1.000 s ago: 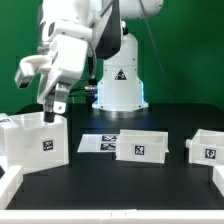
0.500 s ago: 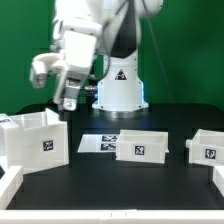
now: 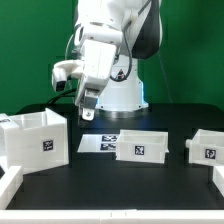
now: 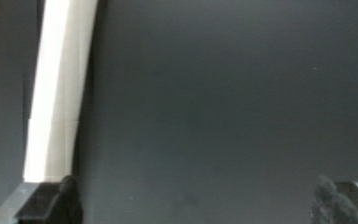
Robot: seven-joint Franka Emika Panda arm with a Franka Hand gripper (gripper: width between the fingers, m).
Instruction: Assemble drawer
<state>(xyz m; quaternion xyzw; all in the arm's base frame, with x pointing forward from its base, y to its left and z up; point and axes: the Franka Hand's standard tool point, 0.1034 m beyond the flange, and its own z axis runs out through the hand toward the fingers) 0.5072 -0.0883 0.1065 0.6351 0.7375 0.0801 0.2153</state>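
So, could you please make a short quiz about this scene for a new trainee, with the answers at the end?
1. Fill in: the casing, the middle tray box and the tray box at the exterior view's right each carry a small black-and-white ____ on the front.
2. True or false: the pincer is gripping the middle tray box.
3. Which of these stands farthest toward the exterior view's left? A) the casing B) the marker board C) the middle tray box
Key: 1 tag; 2 false, the pincer is open and empty; 3 A.
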